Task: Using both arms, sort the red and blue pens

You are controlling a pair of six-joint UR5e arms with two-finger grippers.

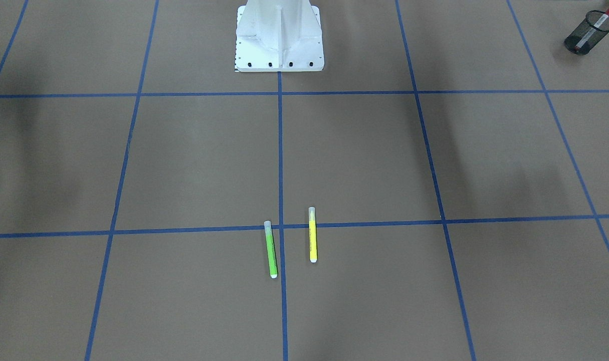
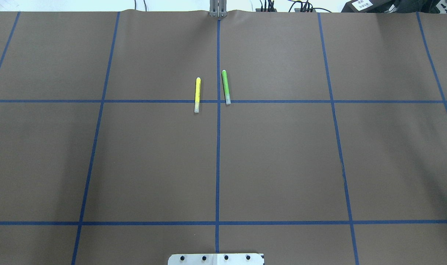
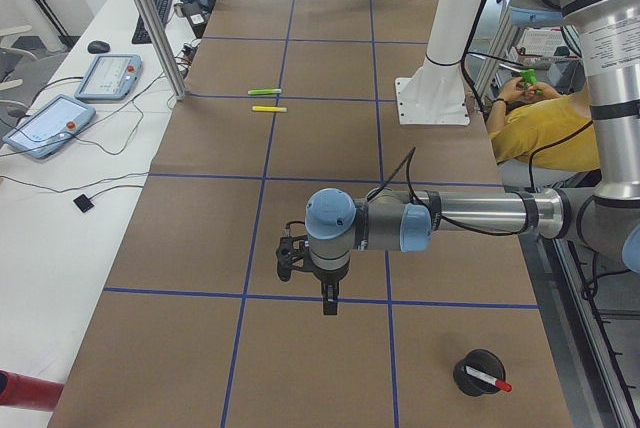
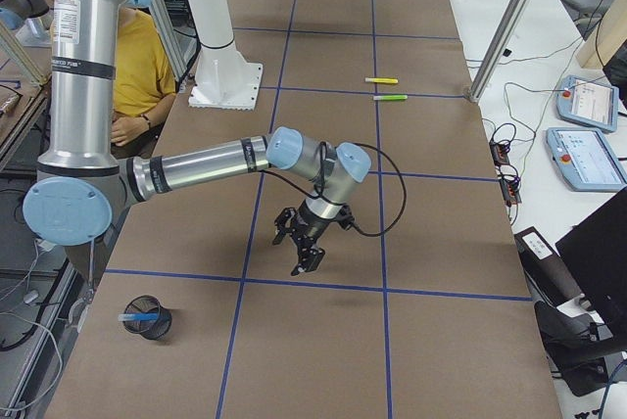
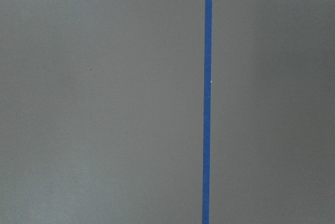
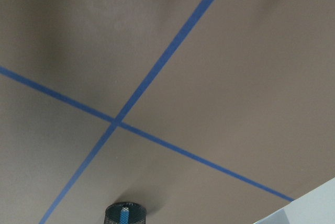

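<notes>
Two black mesh cups flank the white metal pedestal (image 1: pixel 279 40) on the brown, blue-taped paper table (image 2: pixel 282 165): the left cup (image 3: pixel 462 380) holds the white-barrelled red pen (image 3: pixel 487 378), the right cup (image 4: pixel 157 329) the blue pen (image 4: pixel 135 317). Whether the left gripper (image 3: pixel 330 303) is open I cannot tell; the right gripper (image 4: pixel 305 262) is open, and both are hovering.

The left arm (image 3: pixel 470 213) stretches out level, its wrist bent so that the left claw (image 3: pixel 329 303) points straight down. The right arm (image 4: pixel 196 166) also reaches out, wrist folded, with the right claw (image 4: pixel 304 257) aimed down at a marked tilt. The right claw is parted; whether the left claw is parted or closed cannot be told.
</notes>
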